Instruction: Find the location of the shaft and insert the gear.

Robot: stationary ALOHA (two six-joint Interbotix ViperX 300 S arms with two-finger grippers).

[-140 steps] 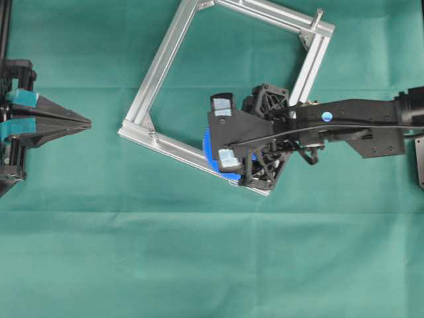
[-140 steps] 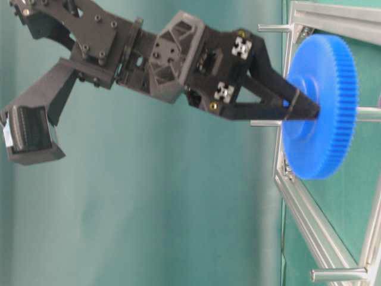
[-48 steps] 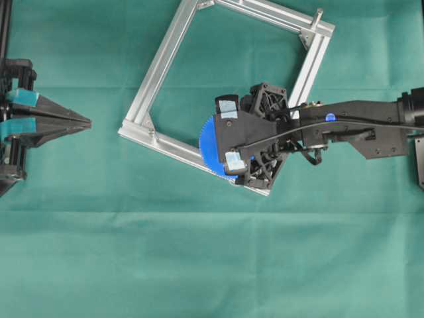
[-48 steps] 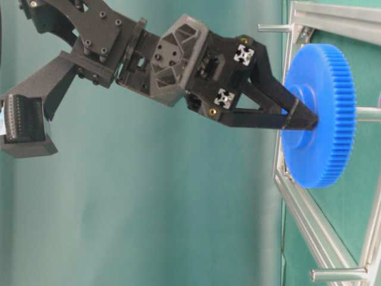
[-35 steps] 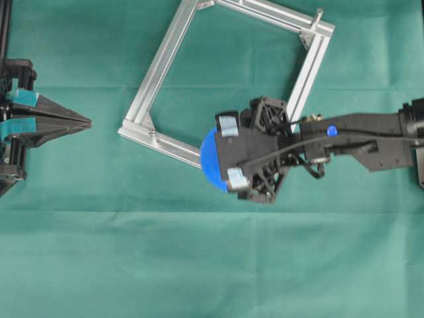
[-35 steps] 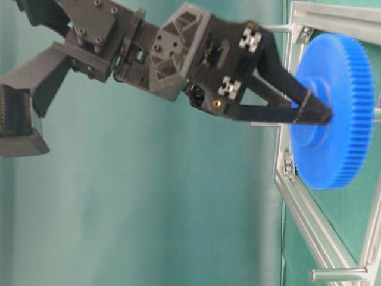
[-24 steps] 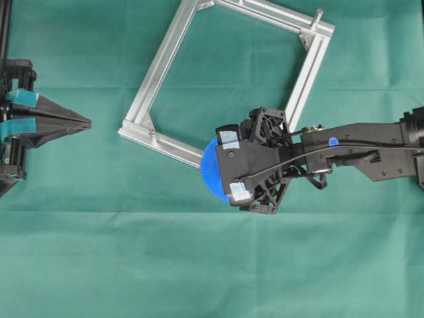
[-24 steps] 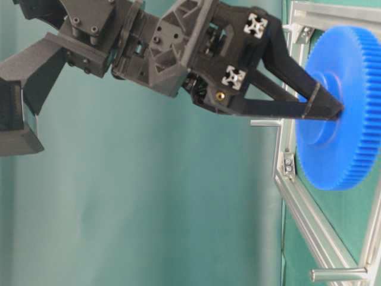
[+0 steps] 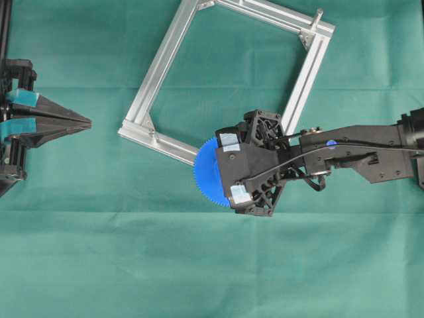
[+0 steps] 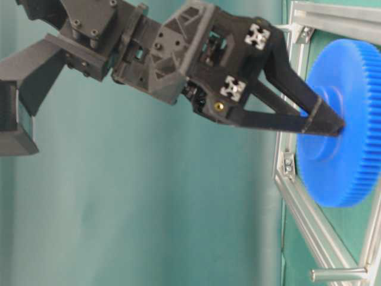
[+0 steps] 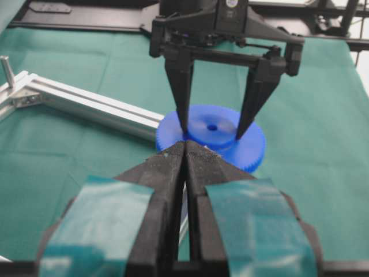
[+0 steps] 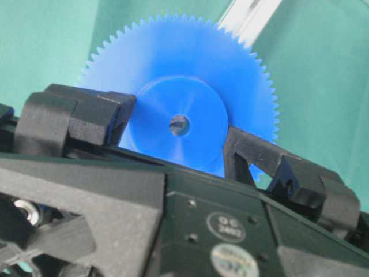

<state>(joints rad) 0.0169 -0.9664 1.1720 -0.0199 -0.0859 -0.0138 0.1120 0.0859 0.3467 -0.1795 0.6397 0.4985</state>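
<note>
I see a square aluminium frame (image 9: pixel 165 59) lying flat and turned diamond-wise on the green cloth (image 9: pixel 132 265) that covers the tabletop. A bare silvery peg (image 9: pixel 318 14) stands upright at its far corner; another peg (image 10: pixel 333 274) sticks out low in the table-level view.

gear (image 9: pixel 207 173): mostly under right gripper (image 9: pixel 232 173) overhead; cut by right edge at table level | shaft: cannot be made out

The gear (image 9: pixel 209 173) is a flat, bright-blue toothed disc with a raised round hub and a small centre hole. It lies level, held by its hub, and overlaps the lower rail of the frame (image 9: pixel 159 73). The shaft cannot be made out.
</note>
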